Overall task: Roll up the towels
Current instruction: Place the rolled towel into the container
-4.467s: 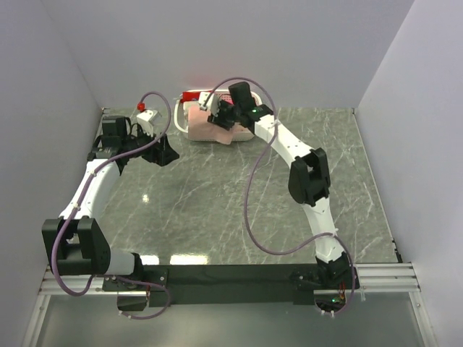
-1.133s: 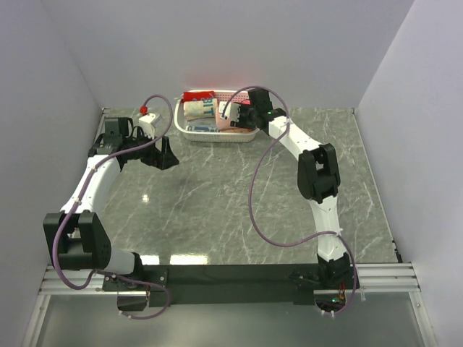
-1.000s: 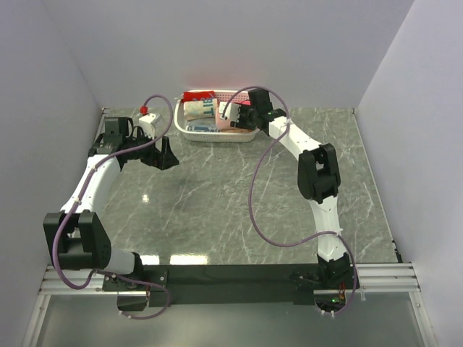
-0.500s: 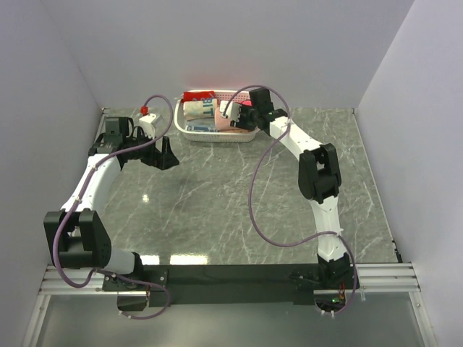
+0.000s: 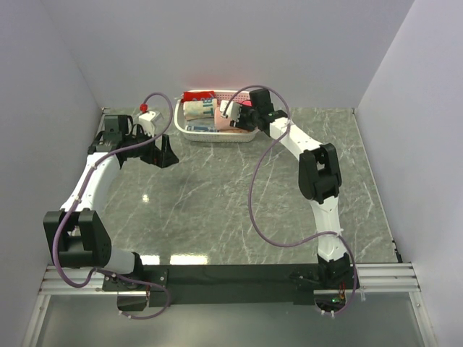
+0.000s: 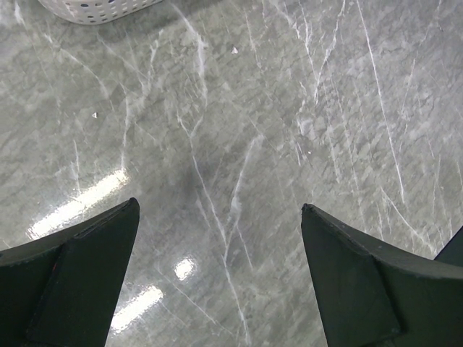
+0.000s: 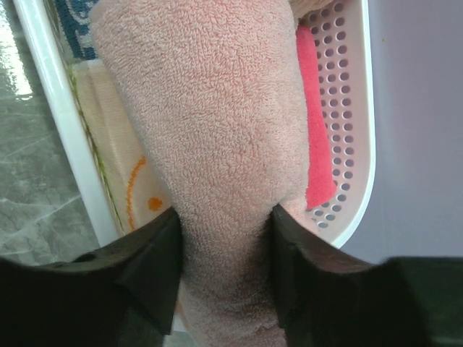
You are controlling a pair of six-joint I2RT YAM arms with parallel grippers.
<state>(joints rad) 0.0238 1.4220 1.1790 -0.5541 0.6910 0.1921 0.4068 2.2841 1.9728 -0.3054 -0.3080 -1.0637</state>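
The right gripper [image 7: 224,217] pinches a salmon-pink towel [image 7: 217,123] over a white plastic basket [image 5: 194,134] at the far edge of a grey marble table [image 5: 217,202]. In the right wrist view, its two black fingers [image 7: 148,264] press into the terry cloth from either side, and the fabric bulges between them. The towel runs away from the fingers as a thick bunched length. On one side is the basket's near white rim, and on the other a red cloth [image 7: 315,130] lies against the perforated far wall. A cream cloth with an orange and green print [image 7: 119,181] lies beside the towel, partly beneath it.

From above, the right arm reaches across the table to the basket's right end. A good part of the pink towel shows there, left of and below the gripper. A cream cloth with blue letters [image 5: 204,109] fills the basket's left half, and a red bundle [image 5: 197,95] sits at the back rim.

The left gripper [image 6: 218,210] is to the left of the basket and apart from it, above bare marble. Its dark fingers are spread wide, with nothing between them. A corner of the basket shows at the top edge of the left wrist view.
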